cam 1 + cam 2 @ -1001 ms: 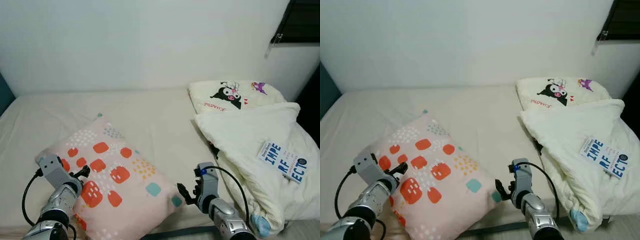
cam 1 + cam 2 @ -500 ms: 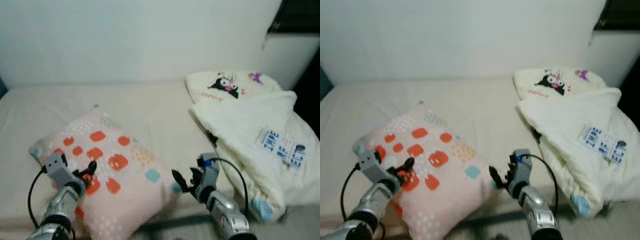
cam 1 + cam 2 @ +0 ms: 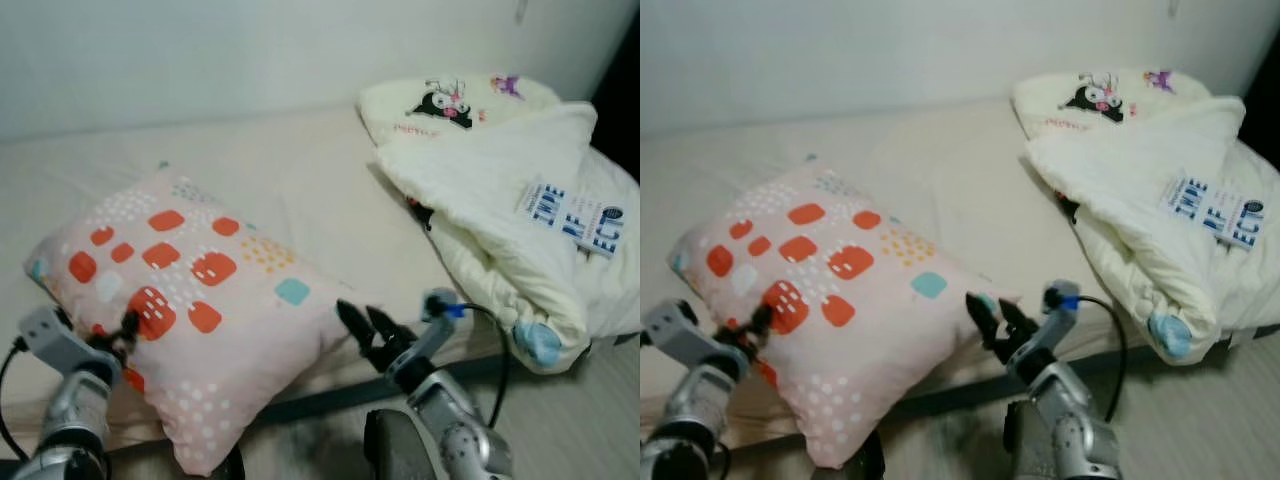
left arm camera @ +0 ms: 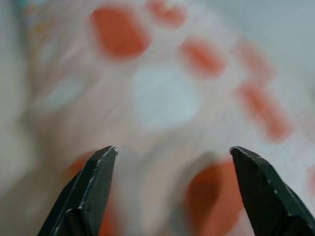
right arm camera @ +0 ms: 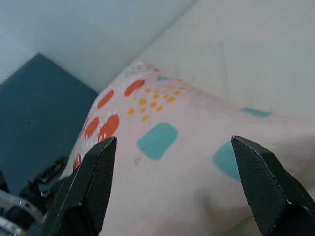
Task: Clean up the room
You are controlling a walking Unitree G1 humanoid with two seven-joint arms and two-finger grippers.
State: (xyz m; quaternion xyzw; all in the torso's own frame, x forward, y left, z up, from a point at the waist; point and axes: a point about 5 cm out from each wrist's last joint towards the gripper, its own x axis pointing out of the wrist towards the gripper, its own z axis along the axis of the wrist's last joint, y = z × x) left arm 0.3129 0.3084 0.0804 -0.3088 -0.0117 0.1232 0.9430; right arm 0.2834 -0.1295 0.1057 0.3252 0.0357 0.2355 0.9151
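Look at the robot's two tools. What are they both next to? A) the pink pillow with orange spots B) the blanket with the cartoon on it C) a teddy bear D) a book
A: the left tool is at the left edge of the pink pillow and the right tool at its right corner, both open; the cartoon blanket lies farther off on the bed.
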